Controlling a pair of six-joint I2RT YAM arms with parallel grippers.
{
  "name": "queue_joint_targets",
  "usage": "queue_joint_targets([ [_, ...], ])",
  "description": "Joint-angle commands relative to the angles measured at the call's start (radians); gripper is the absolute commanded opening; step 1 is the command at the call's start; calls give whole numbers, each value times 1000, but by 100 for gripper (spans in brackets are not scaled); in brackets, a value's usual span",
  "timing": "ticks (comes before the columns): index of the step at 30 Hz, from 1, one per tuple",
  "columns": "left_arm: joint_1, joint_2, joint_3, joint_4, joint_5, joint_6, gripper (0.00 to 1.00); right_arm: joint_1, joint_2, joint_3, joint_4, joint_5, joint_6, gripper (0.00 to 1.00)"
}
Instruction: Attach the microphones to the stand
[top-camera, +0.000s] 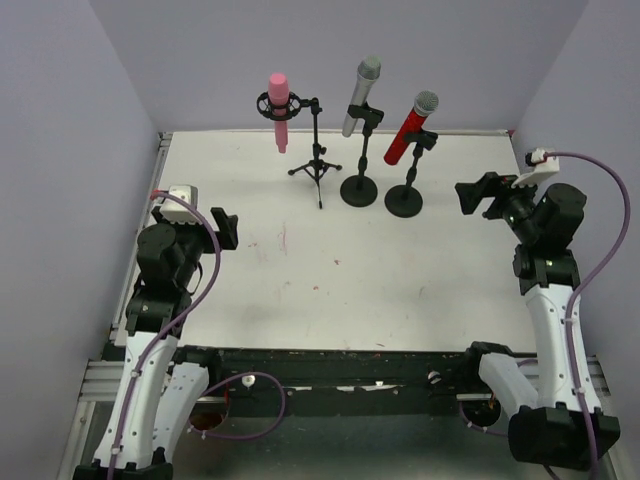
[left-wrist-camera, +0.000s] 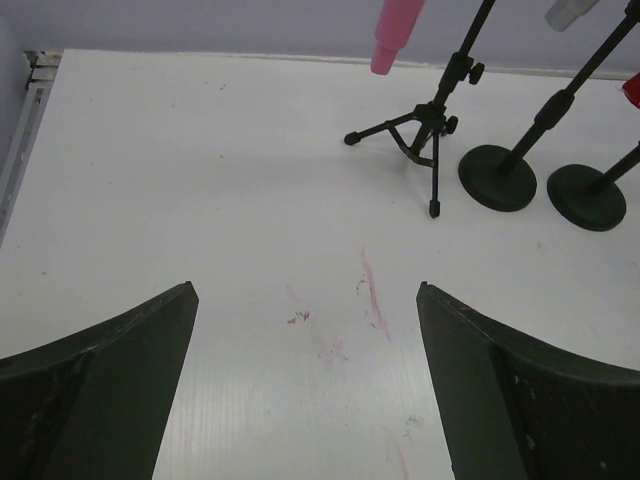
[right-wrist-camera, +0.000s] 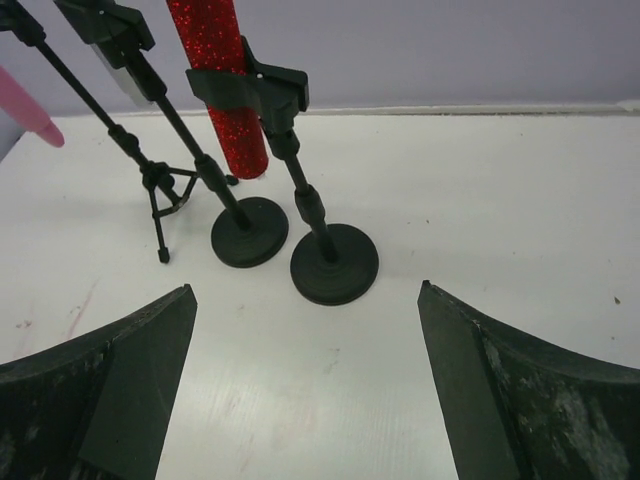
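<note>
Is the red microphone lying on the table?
No, the red microphone is clipped at a tilt in a stand, held up off the table.

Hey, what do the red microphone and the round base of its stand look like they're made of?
Red microphone: body glitter-coated, sparkling specks all over, probably plastic underneath; its mesh head looks like silver metal wire. Round base: matte black with a dull sheen, likely metal or hard plastic.
</note>
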Motion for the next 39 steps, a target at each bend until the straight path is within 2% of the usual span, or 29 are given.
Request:
queue_joint_targets([
  [1,-31,-100,-65,15,-74,37,99,-9,-68,-104,-44,95,85,100],
  [5,-109,-172,-148,47,-125,98,99,-18,-109,-211,41,127,99,100],
  [9,-152,-171,-142,21,-128,114,99,-27,-128,-259,95,173,99,100],
  [39,-154,-183,-142,35,-24,106,99,-29,-195,-277,85,185,81,100],
])
